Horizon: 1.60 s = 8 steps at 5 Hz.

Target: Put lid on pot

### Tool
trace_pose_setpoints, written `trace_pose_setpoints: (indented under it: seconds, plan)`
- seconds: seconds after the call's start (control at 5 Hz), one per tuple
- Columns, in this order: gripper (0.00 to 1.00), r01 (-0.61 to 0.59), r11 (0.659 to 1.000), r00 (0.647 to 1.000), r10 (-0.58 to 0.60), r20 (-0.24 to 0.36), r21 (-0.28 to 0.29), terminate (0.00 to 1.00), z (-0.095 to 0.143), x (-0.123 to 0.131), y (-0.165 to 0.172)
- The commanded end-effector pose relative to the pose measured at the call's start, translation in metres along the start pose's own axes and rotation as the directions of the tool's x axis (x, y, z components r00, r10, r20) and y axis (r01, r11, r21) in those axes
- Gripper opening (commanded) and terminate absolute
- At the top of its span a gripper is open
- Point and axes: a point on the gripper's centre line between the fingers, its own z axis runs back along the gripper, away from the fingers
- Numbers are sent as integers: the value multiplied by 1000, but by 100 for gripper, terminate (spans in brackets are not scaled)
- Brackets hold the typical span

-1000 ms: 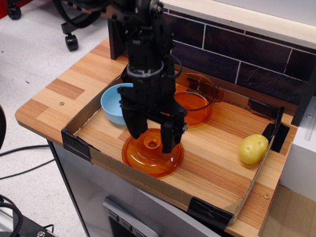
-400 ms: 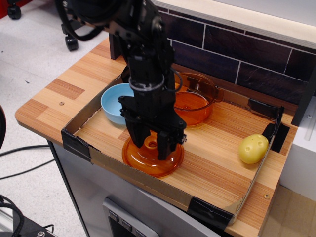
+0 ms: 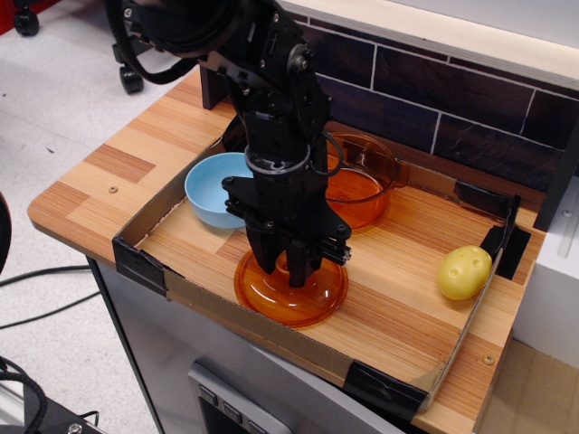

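Observation:
The amber lid (image 3: 312, 303) lies flat on the wooden tray floor near the front edge. My black gripper (image 3: 291, 271) points straight down over its centre, with the fingers (image 3: 274, 259) drawn together on the ring knob, which they hide. The amber pot (image 3: 362, 185) stands behind the lid, by the back wall and just right of my arm, open and with a small side handle showing. The lid sits apart from the pot, in front of it.
A light-blue bowl (image 3: 210, 186) stands left of the pot. A yellow potato-shaped object (image 3: 464, 271) lies at the right. A low cardboard wall (image 3: 226, 310) with black tape corners rings the tray. A dark brick wall runs behind.
The gripper came down over the lid and its fingers closed from wide open onto the knob. The lid shifted slightly to the right.

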Motion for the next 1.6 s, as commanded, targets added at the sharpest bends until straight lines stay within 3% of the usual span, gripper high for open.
trace_pose_setpoints:
  seconds: [0.0, 0.2, 0.4, 0.6, 1.0, 1.4]
  plan:
    - [0, -36, 999, 998, 36, -48, 1, 0, 31, -11, -10]
    - [0, -90, 994, 991, 84, -100, -55, 0, 71, -8, -16]
    - [0, -124, 989, 988, 115, -105, -83, 0, 93, 2, -24]
    - [0, -173, 983, 983, 168, -75, -63, 0, 96, 20, -24]
    - [0, -266, 964, 963, 265, -47, -17, 0, 80, 60, -6]
    - [0, -340, 940, 940, 339, -38, -11, 0, 82, 92, 7]
